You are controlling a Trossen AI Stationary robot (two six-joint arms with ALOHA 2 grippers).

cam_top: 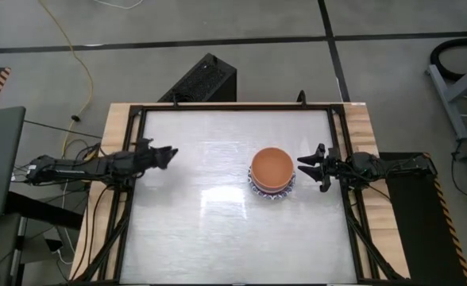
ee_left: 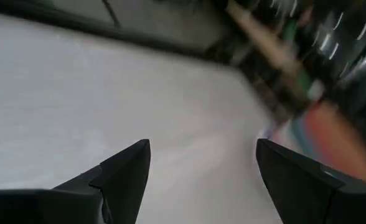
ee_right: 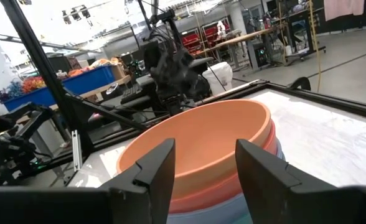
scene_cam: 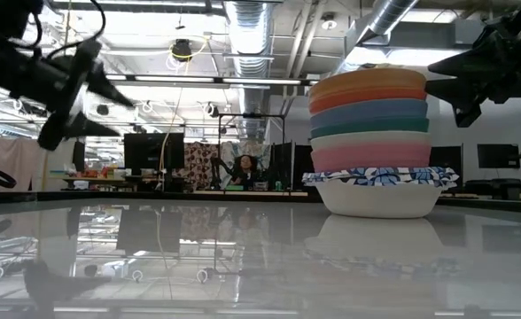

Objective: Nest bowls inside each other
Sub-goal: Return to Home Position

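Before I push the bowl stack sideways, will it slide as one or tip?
It probably slides as one: the bowl stack sits nested deep, rims close, on a wide patterned bowl. The glossy table looks slick, so it may skate. Push low; a high push could tilt it.

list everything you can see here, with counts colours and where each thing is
bowls: at least seven in one nested stack; from the top light orange, orange, blue, dark green, cream, pink, then blue-and-white patterned over white; on the table, right of centre
table: one, white top, black frame, wooden edges; middle of the high view
black box: one, black; on the floor behind the table
yellow cable: one, yellow; on the floor by the table's far left corner
person: one; far back in the room, low view
left gripper: one, dark, open and empty; over the table's left side
right gripper: one, dark, open and empty; just right of the stack
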